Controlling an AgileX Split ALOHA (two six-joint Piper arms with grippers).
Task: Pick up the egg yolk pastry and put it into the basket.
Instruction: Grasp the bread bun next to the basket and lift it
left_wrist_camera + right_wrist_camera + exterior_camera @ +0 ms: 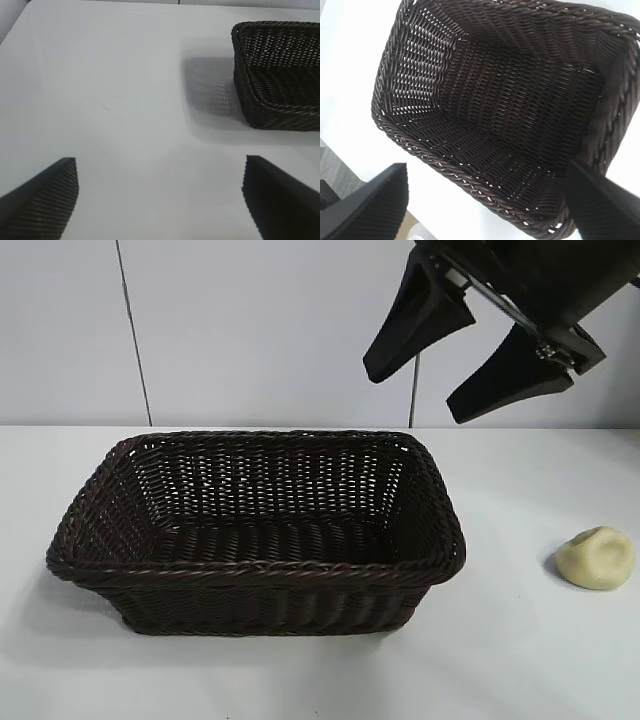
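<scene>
**Pastry on the desk, basket holds nothing, both jaws released**

The white desk (300, 680) fills the scene and carries everything. The basket (255, 570) is the largest thing on it: dark brown woven wicker, rectangular, with flaring sides and a braided rim. It stands a little left of the middle, and no object is seen inside it.

The right gripper (465, 365) hangs high in the air, above the far right corner of the basket. Its jaws are spread wide and hold nothing. In the right wrist view its fingers (367, 210) frame the inside of the basket.

The left gripper (160, 200) is seen only in its own wrist view. Its jaws are also wide apart and released, over bare desk, with the basket farther off to one side.

The egg yolk pastry (597, 558) is the smallest thing. It lies on the desk at the right edge of the exterior view, well apart from the basket. It is pale yellow and rounded, with a small dent on top.
</scene>
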